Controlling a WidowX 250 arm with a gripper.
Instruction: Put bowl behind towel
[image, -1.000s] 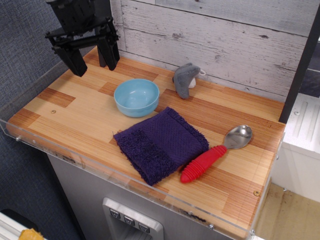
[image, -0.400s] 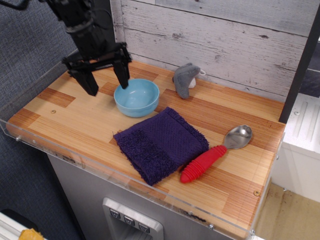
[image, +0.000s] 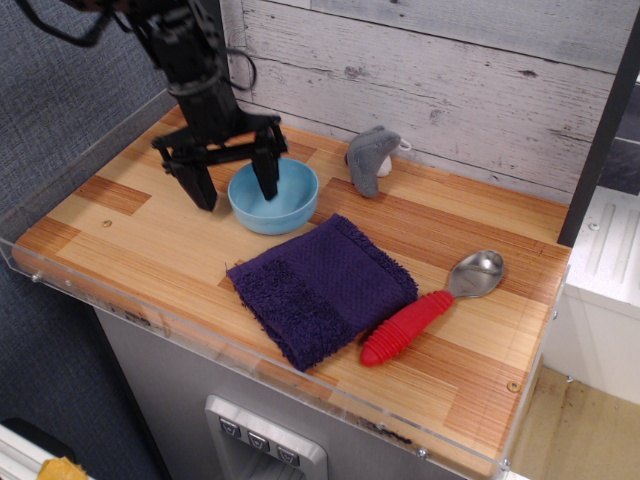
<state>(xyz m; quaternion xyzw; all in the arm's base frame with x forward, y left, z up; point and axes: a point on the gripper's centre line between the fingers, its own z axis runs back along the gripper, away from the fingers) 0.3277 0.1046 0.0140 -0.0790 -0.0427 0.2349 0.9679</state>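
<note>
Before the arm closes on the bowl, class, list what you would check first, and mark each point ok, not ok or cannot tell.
1. Gripper open: ok.
2. Fingers straddle the rim of the bowl, one inside, one outside at its left: ok.
3. Fingers low enough to grip the rim: cannot tell.
4. Bowl upright and empty: ok.
5. Towel lying flat, apart from the gripper: ok.
6. Plush toy clear of the gripper: ok.

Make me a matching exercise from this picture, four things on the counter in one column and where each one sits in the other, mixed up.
Things:
1. bowl
2. towel
3. spoon
4. plush toy

Places:
A. by the back wall
B. right of the towel
C. under the open gripper, one finger inside it
D. middle of the counter, near the front edge

Pairs: 1-C, 2-D, 3-B, 4-A
</note>
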